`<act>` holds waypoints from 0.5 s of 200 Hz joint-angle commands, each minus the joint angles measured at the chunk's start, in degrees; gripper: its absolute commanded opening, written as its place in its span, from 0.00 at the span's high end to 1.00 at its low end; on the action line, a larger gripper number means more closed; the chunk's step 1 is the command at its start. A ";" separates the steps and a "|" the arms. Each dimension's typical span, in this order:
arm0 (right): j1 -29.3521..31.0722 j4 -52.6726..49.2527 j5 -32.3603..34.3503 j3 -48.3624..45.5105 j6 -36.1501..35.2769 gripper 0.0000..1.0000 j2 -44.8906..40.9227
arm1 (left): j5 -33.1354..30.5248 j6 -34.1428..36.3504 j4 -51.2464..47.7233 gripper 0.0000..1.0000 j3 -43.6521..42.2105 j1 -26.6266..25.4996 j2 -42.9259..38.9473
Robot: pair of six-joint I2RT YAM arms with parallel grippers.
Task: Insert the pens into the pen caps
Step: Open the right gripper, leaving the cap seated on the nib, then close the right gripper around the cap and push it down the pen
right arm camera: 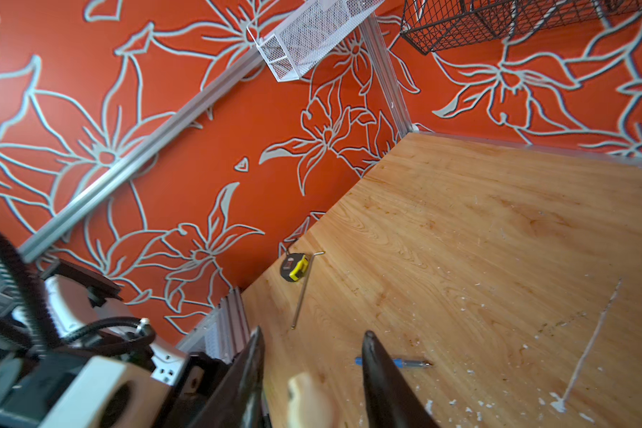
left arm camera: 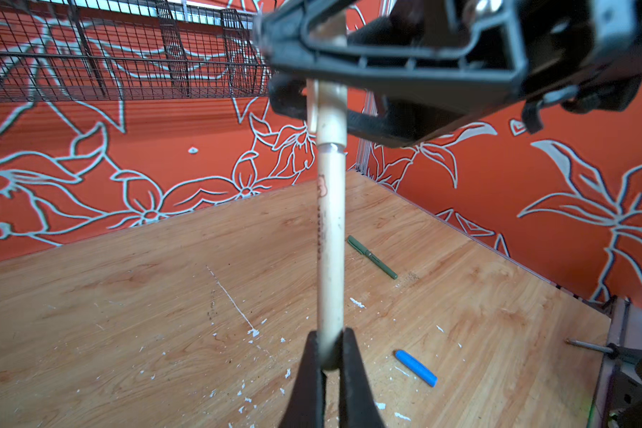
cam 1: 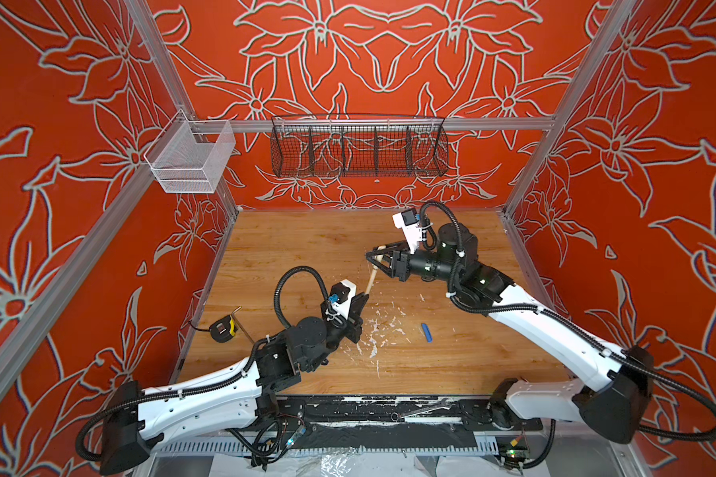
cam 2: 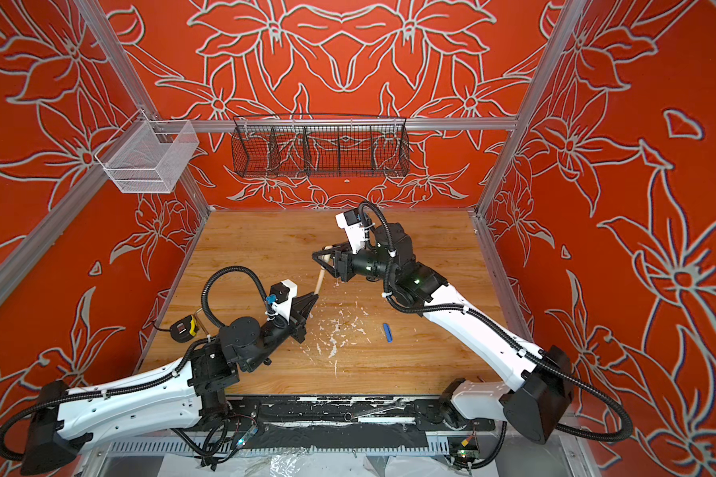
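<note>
One beige pen [left arm camera: 330,241] and one blue cap [left arm camera: 416,368] show.

Blue pen [right arm camera: 412,362] partly behind the right gripper [right arm camera: 313,332]; beige cap [right arm camera: 308,400] blurred, cut off at the edge.

Far table [cam 1: 290,239] lies open; tape measure [cam 1: 223,328] and hex key [right arm camera: 304,292] crowd its left edge, blue cap [cam 1: 426,332] mid-right.

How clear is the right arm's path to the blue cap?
Probably yes. The blue cap lies by itself on that arm's side. The right gripper stands open around the capped end of the beige pen, which the left gripper clamps; it would only need to back off.
</note>
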 commanded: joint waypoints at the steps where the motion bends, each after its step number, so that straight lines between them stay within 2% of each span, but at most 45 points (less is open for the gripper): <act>1: -2.25 2.84 -4.90 -2.68 3.46 0.51 -3.03 | 4.21 -1.81 -2.29 1.00 1.36 1.77 -0.26; 34: -3.64 3.34 -6.37 -5.45 4.32 0.49 -4.16 | 7.99 -3.79 -3.53 1.00 0.71 3.85 -1.78; 100: -3.03 6.57 -11.72 -5.61 5.57 0.47 0.09 | 10.09 -4.19 -4.00 1.00 1.20 4.75 -1.34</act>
